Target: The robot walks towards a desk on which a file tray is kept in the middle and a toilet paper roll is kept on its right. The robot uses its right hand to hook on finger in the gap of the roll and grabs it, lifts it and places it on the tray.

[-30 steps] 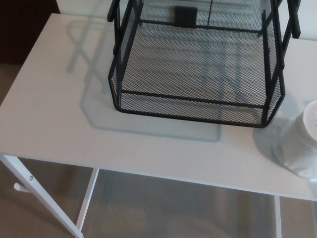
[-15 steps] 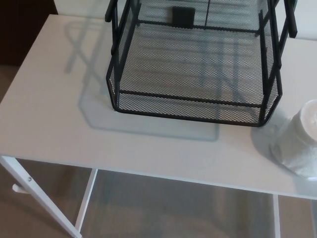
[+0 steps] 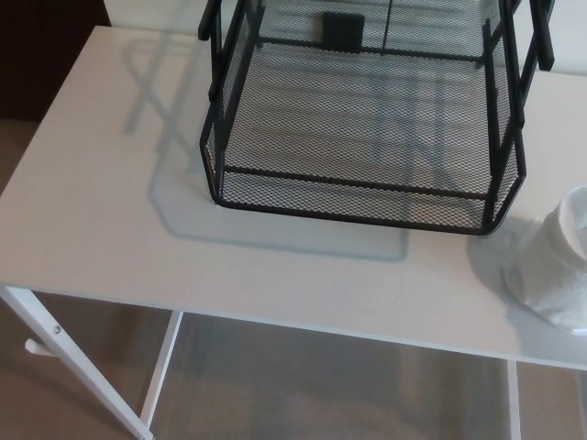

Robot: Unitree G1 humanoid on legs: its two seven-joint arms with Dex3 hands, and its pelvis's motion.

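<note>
- The white toilet paper roll (image 3: 559,270) stands upright on its end at the right edge of the head view, partly cut off by the frame, so only the left part of its rim shows and the hole through its core cannot be made out.
- The roll rests on the white rectangular desk top (image 3: 110,202), near the front edge and just to the right of the tray's front right corner; whether the two touch cannot be told.
- The black wire-mesh file tray (image 3: 367,188) sits in the middle of the desk; its lowest shelf shows bare mesh, and black posts rise at its corners towards upper tiers that run out of frame.
- A small dark rectangular label plate (image 3: 341,29) is fixed at the back of the tray.
- Below the desk top, a white metal leg (image 3: 69,367) slants down over a beige floor.
- Neither robot hand shows, so nothing can be said of the fingers.
- Judged from this, the task is at an early step: the robot is standing at the desk and the roll is not yet lifted.
- The next move calls for bringing the right hand in from the right, above the roll, and lowering one finger into the core. The roll looks light and may tip if nudged sideways.
</note>
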